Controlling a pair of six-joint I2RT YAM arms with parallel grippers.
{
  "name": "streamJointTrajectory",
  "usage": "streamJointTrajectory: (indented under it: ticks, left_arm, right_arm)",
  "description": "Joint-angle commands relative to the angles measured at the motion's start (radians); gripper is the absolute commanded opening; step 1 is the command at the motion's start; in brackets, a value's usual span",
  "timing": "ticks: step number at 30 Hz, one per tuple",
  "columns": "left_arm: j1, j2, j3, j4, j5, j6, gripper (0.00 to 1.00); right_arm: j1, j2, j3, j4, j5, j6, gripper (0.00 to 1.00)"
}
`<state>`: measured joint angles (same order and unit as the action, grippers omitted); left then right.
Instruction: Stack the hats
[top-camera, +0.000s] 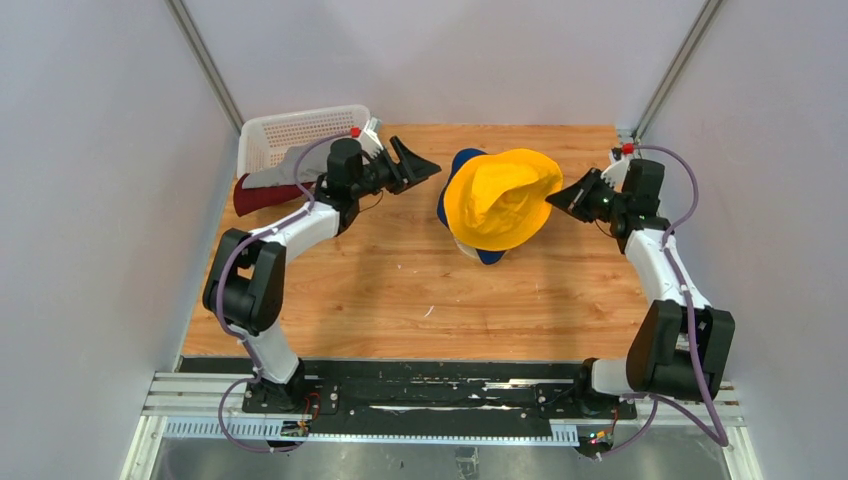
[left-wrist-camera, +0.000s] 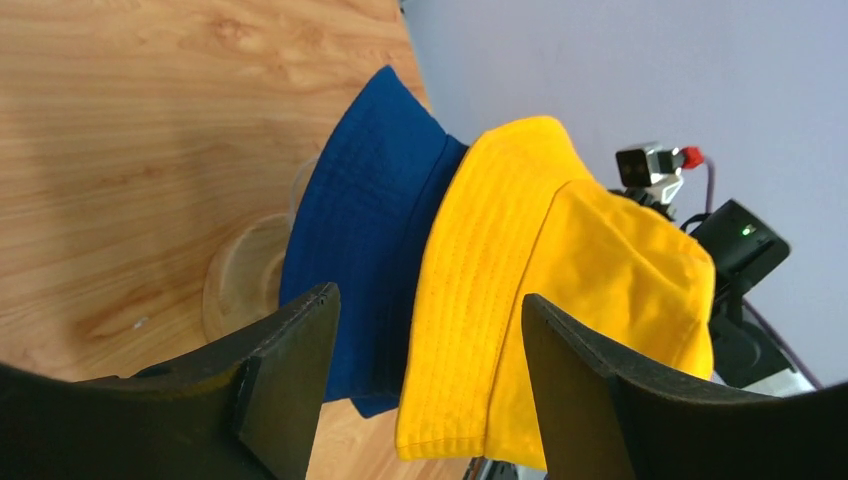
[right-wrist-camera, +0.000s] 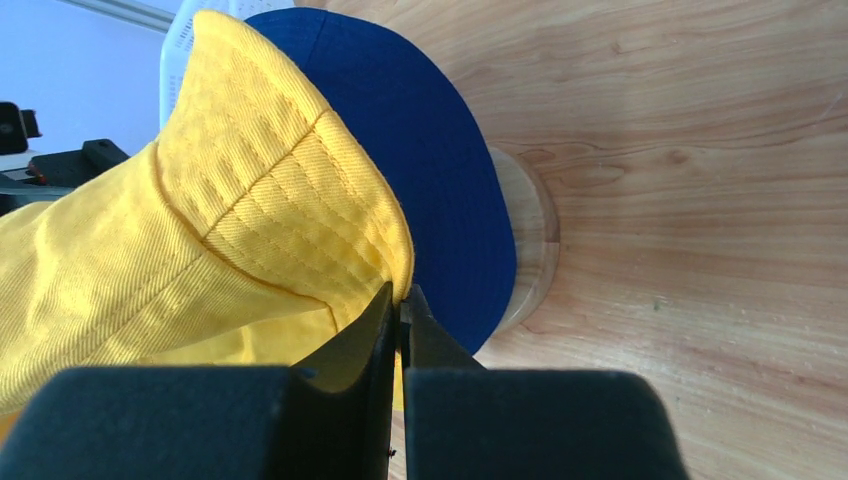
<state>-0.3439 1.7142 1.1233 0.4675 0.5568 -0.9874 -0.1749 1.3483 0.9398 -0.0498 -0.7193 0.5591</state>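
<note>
**A:** Setting: grey-walled booth, wooden surface (top-camera: 400, 290). Stock?

**B:** Yellow hat (top-camera: 500, 200), centre of frame, draped crooked over navy hat (left-wrist-camera: 370, 230), both on clear stand (left-wrist-camera: 245, 280). Dark red hat (top-camera: 265, 195), upper left, partly under grey hat by white basket (top-camera: 290, 135).

**A:** Hands?

**B:** Left hand (top-camera: 418, 162): released, jaws wide, just left of the pile, holding nothing. Right hand (right-wrist-camera: 402, 300): clenched at the yellow brim's right edge. Whether cloth is caught, cannot tell.

**A:** Hazards?

**B:** If the brim is pinched, any pull rightward would likely drag the yellow hat off, perhaps the navy hat too, or rock the stand. Its lopsided seating may also let it slide.

**A:** Markings?

**B:** None legible on hats or basket.
</note>
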Motion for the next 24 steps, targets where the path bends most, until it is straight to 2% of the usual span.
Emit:
streamJointTrajectory:
  ticks: [1,15,20,24]
  left_arm:
    - [-0.041,0.039,0.038,0.007,0.022,0.052,0.72]
    - [-0.073,0.112,0.06,0.017,0.081,0.062,0.69]
    - [-0.072,0.149,0.051,0.107,0.124,0.005,0.66]
    - [-0.073,0.188,0.032,0.263,0.153,-0.093,0.62]
  right_arm:
    - [0.049,0.018,0.051,0.019,0.03,-0.003,0.01]
    - [0.066,0.033,0.07,0.024,0.052,0.0,0.01]
    - [0.067,0.049,0.081,0.033,0.048,0.003,0.01]
    - [0.066,0.055,0.085,0.04,0.045,0.004,0.01]
